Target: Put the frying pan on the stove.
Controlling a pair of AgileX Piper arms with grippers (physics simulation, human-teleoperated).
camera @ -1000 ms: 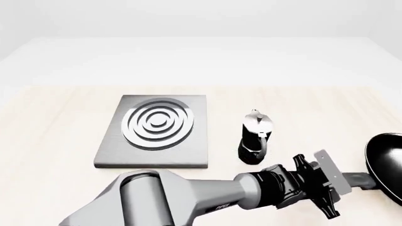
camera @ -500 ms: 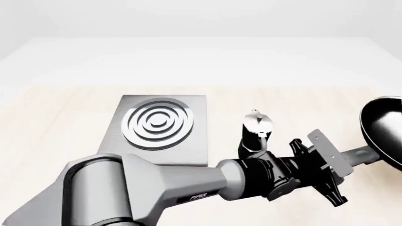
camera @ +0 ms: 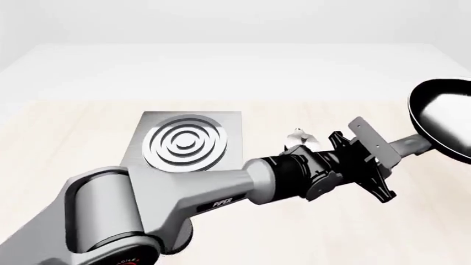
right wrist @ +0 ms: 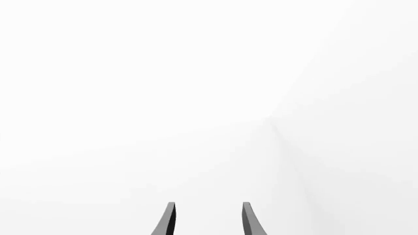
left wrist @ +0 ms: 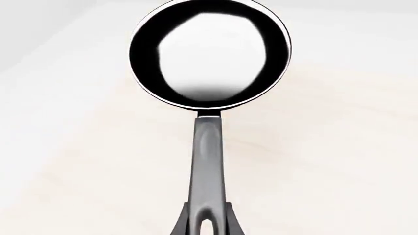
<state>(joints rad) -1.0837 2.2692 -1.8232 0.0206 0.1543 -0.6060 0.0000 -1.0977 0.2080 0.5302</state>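
Note:
My left gripper [camera: 391, 150] is shut on the long dark handle of the frying pan [camera: 444, 117], holding the black pan in the air at the far right of the front view, above table level. In the left wrist view the pan [left wrist: 209, 54] shows its glossy pale inside, with the handle running back between the left gripper's [left wrist: 207, 228] fingers. The stove [camera: 184, 144], a grey square slab with silver rings, lies on the table left of centre, well apart from the pan. My right gripper [right wrist: 207, 223] is open with nothing between its fingers, facing a blank white surface.
A black-and-silver moka pot [camera: 298, 138] stands just right of the stove, mostly hidden behind my left arm's wrist. The left arm [camera: 184, 199] crosses the front of the table and covers the stove's near edge.
My left arm has lifted the frying pan off the table and carried it upward, the wrist now passing in front of the moka pot. The stove and pot have not moved.

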